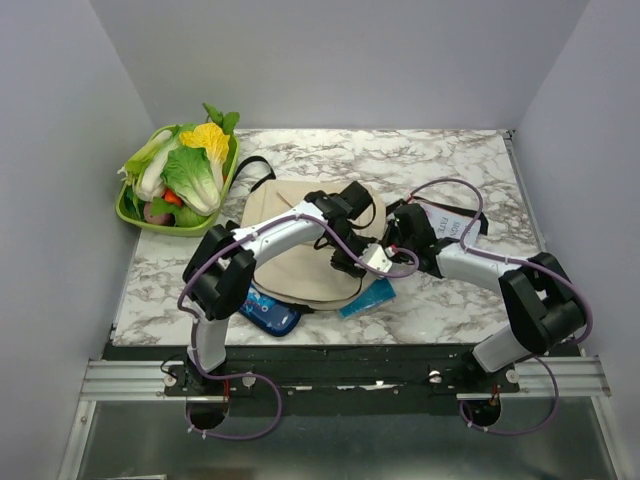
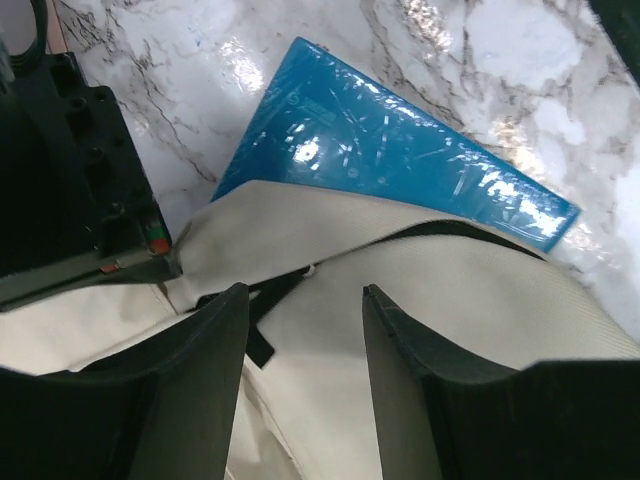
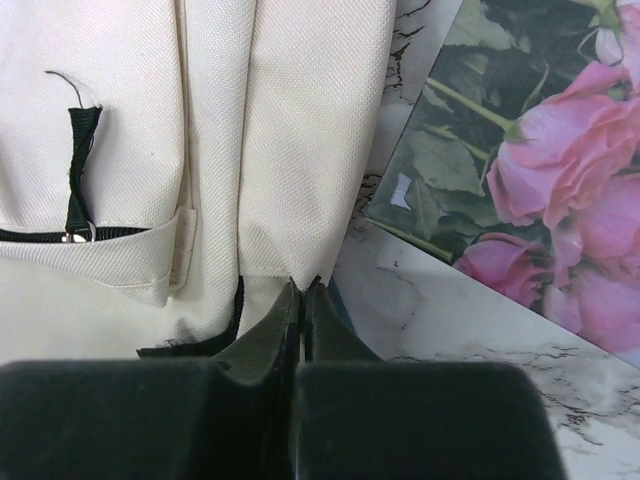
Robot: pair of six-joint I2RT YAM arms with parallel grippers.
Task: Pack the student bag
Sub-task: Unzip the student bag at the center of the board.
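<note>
Nothing looks packed yet. The bag (image 1: 300, 270) lies flat on the table, with a blue folder (image 2: 400, 160) poking out from under it and a pencil case (image 1: 270, 313) beside it. The left gripper (image 2: 305, 300) gapes above the bag. The right gripper (image 3: 302, 285) is pressed closed at the bag's hem.

The bag (image 3: 300, 120) is matt cream cloth with a plain, visible weave. Its trim is black woven webbing, frayed at one end. The tabletop (image 2: 480, 50) has a glossy marbled finish that catches glare. A blue sleeve (image 2: 400, 160) looks like smooth, shiny plastic. The flowered sheet (image 3: 530, 170) is smooth print with a slight sheen. The left claw (image 2: 305, 300) and right claw (image 3: 303, 285) are matt black plastic. The tray (image 1: 128, 215) is glossy green plastic.
</note>
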